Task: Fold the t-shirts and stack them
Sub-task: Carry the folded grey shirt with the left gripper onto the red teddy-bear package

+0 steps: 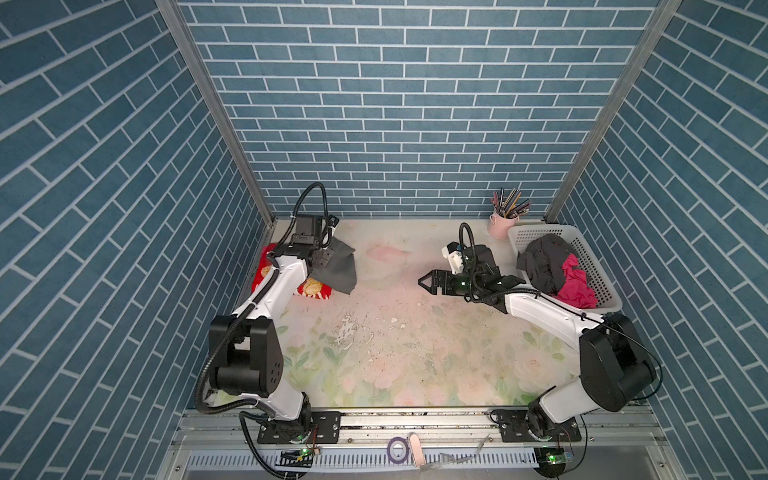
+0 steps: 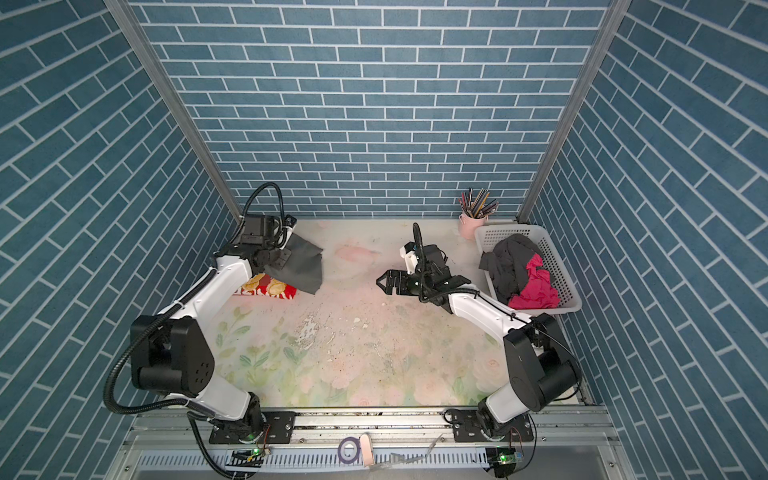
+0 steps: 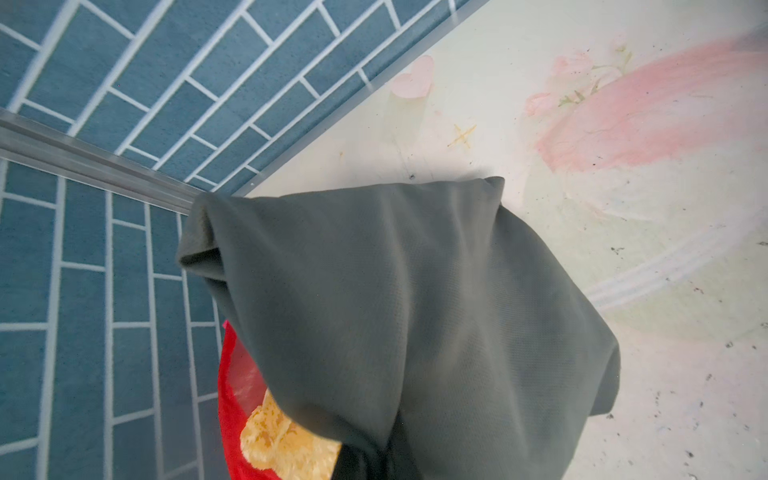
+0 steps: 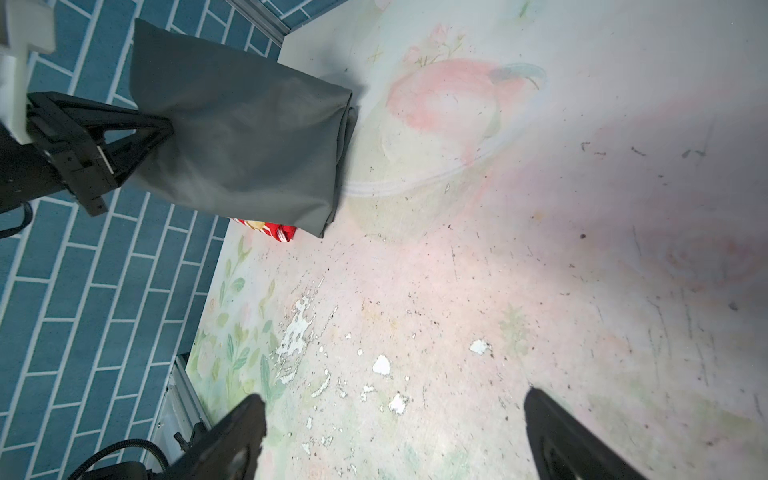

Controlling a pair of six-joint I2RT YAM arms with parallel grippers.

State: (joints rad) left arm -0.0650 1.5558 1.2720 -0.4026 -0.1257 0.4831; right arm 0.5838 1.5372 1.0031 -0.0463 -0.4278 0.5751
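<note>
grey t-shirt [image 4: 249, 137] hangs from raised left end effector [image 4: 165, 126].

grey t-shirt [image 3: 415, 316], draped over red t-shirt [image 3: 237, 399]

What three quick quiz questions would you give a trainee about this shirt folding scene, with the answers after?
1. True or false: the right gripper is holding a shirt.
2. Pick one: what is the left gripper shut on? A) a pencil B) the grey shirt C) a roll of tape
3. Short answer: where do the dark shirt and the pink shirt lie?

Key
1. False; it is open and empty above the table.
2. B
3. In the white basket.
</note>
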